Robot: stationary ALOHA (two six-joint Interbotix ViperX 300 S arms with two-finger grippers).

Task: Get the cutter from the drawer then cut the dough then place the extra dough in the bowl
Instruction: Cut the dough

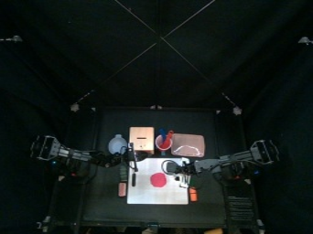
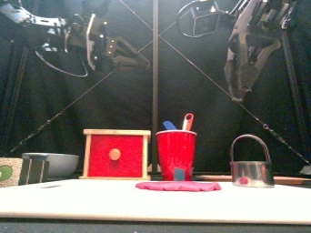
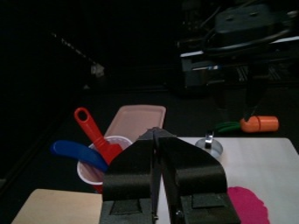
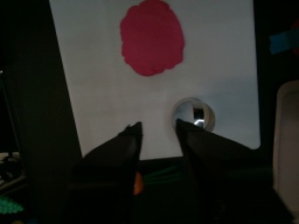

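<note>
One dough disc [image 2: 179, 186], one cutter [image 2: 252, 173], two knives [image 2: 187, 121]

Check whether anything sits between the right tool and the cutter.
Nothing visible. The right tool hangs open above the cutter, which stands alone on the white board; the dough lies apart from it.

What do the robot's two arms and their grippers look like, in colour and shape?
The left arm and right arm are black and jointed. The left gripper and right gripper each have two long, tapering black jaws, grey from outside.
</note>
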